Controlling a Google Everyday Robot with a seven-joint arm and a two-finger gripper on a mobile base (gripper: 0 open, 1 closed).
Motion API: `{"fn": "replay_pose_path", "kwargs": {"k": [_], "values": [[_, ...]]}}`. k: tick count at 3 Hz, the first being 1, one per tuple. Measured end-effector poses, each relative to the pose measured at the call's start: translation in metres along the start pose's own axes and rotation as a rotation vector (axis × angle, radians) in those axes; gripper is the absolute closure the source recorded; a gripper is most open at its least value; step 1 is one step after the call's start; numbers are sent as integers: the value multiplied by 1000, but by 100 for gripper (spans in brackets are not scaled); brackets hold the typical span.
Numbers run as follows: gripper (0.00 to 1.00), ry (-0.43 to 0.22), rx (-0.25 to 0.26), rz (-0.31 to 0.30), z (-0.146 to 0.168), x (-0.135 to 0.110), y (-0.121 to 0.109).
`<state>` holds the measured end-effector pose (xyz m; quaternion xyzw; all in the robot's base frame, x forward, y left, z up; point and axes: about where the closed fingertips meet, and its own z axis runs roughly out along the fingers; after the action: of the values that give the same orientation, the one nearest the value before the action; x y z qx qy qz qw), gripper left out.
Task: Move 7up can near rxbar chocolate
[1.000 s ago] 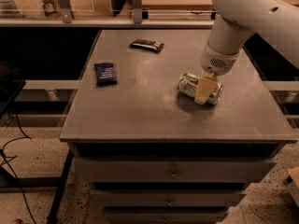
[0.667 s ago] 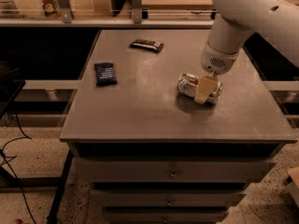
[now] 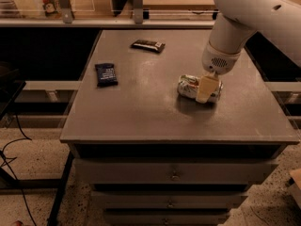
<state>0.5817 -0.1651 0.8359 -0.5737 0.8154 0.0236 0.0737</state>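
a dark blue packet (image 3: 106, 74) lies on the left of the grey table (image 3: 141, 109) above drawers (image 3: 141, 172).

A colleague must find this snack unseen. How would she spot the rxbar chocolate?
On the grey cabinet top, the gripper is down at the 7up can on the right. Toward the far edge lies the rxbar chocolate, slimmer and darker than the wider blue packet near the left edge.

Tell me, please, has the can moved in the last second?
No. The can lies on its side, just as far from the rxbar as before, with the gripper down over it.
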Motion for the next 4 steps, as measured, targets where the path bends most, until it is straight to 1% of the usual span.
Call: {"fn": "replay_pose_path", "kwargs": {"k": [1, 2, 3, 4], "values": [[57, -2, -1, 0, -2, 0, 2], [58, -16, 2, -2, -6, -4, -1], [58, -46, 27, -6, -13, -14, -12], [58, -75, 69, -15, -18, -35, -33]]}}
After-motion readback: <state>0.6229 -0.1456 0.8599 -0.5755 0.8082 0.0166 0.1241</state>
